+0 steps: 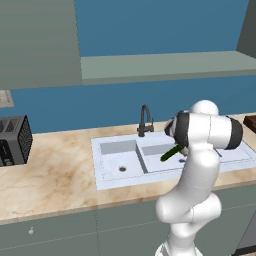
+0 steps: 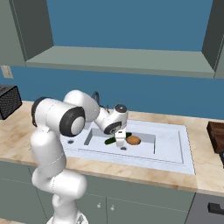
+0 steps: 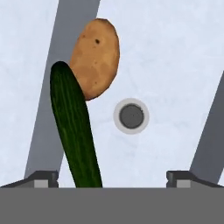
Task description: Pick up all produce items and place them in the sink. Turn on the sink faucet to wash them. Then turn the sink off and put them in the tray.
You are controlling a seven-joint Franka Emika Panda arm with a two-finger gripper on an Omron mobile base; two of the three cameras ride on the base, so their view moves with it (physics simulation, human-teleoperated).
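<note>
Two pieces of produce lay in the larger basin of the sink, directly under the gripper, whose jaws stood wide apart and held nothing, apparently after letting go. The cucumber ran up between the fingertips to touch the potato, beside the drain. Beyond, the faucet stood ready for washing, judging by the task.

Kitchen: sink, faucet, toaster
</note>
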